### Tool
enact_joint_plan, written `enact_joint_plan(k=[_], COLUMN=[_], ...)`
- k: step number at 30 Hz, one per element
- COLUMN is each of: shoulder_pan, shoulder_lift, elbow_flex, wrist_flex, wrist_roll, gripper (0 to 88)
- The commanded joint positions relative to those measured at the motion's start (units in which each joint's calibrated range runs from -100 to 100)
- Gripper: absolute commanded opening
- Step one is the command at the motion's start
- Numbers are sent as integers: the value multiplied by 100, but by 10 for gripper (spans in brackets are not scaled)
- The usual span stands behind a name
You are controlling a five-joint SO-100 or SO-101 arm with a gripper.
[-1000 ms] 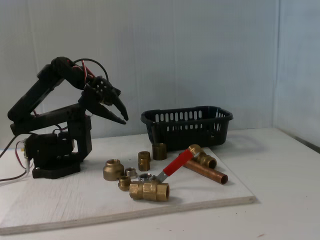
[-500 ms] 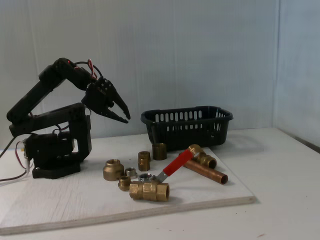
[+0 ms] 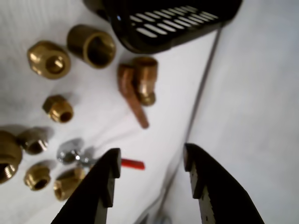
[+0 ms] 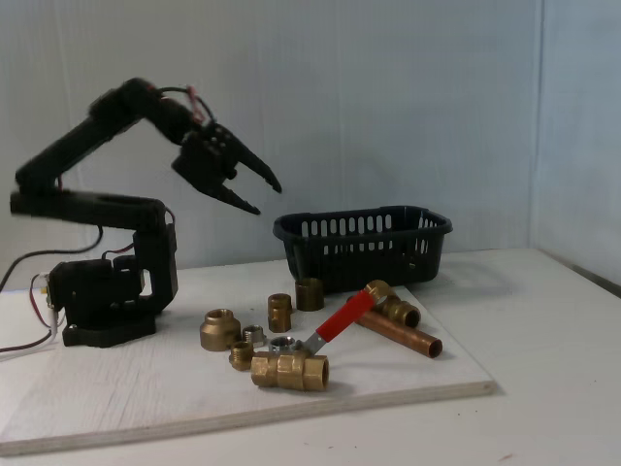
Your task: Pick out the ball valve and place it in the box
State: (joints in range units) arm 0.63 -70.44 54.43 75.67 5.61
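Behind gripper finger, ball valve mostly hidden (wrist view); jaws part open; box cropped.

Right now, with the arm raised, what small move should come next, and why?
Probably lower the open gripper forward and down toward the ball valve. It hangs high above the board, holding nothing, while the valve lies untouched at the board's front edge, red lever angled up, outside the black basket.

Matte black arm, blocky base, two pointed black fingers (ribbed inner edges), red and black cables
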Motion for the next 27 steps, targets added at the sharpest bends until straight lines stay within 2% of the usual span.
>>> enact_joint_plan(k=[1, 16, 27], shoulder_pan=[85, 99, 48], shoulder_lift=[1037, 1673, 1859], elbow_flex=[-343, 171, -118], wrist_flex=[-348, -141, 14], wrist_roll=[19, 335, 200], gripper=[146, 147, 147])
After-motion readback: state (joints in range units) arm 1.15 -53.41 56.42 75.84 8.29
